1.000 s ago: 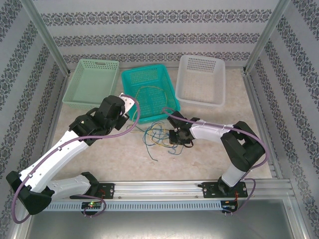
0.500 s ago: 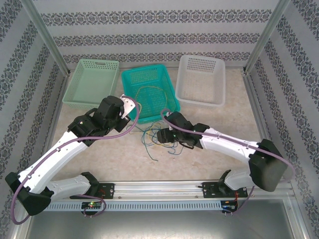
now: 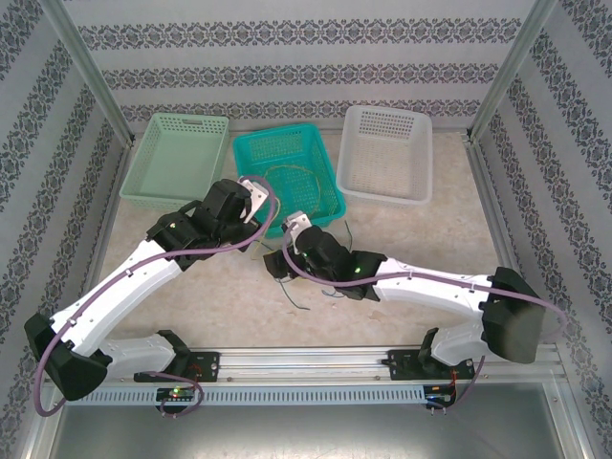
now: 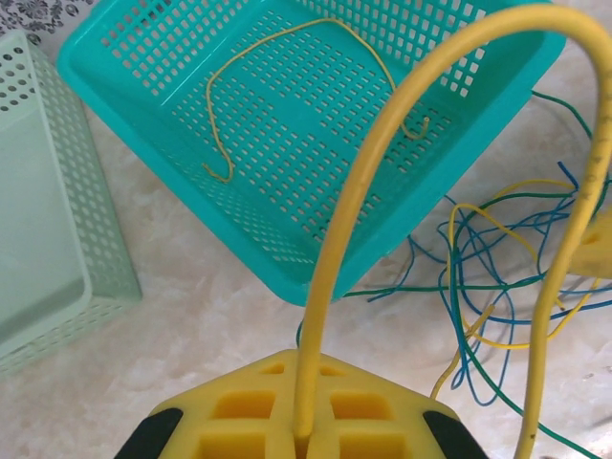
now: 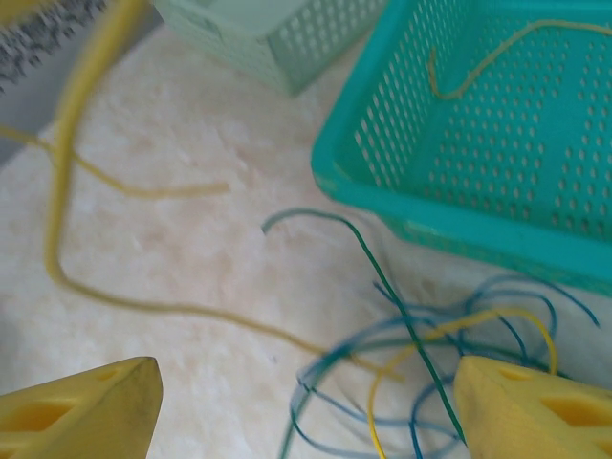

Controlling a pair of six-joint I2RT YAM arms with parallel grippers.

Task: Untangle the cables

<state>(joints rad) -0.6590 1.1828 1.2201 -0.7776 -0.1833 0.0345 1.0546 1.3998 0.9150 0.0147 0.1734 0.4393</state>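
Note:
Loose blue, green and yellow cables [image 4: 497,277] lie tangled on the table just in front of the teal basket [image 4: 287,143]. One yellow cable [image 4: 287,33] lies inside that basket. My left gripper [image 4: 306,382] is shut on a thick-looking yellow cable [image 4: 382,143] that arches up and drops right into the tangle. In the top view the left gripper [image 3: 256,196] hangs at the basket's near left corner. My right gripper [image 5: 311,411] stands open well above the tangle [image 5: 411,354], nothing between its fingers [image 5: 86,411]. From above, the right gripper [image 3: 285,251] covers much of the tangle [image 3: 304,292].
A pale green basket [image 3: 177,158] stands left of the teal basket [image 3: 287,139] and a white basket [image 3: 387,153] to its right, all along the back. The right forearm stretches across the table's middle. Metal frame posts and patterned walls close in both sides.
The right arm has swung left across the tangle and its jaws have opened wide. The left gripper has shifted slightly right, still holding its yellow cable.

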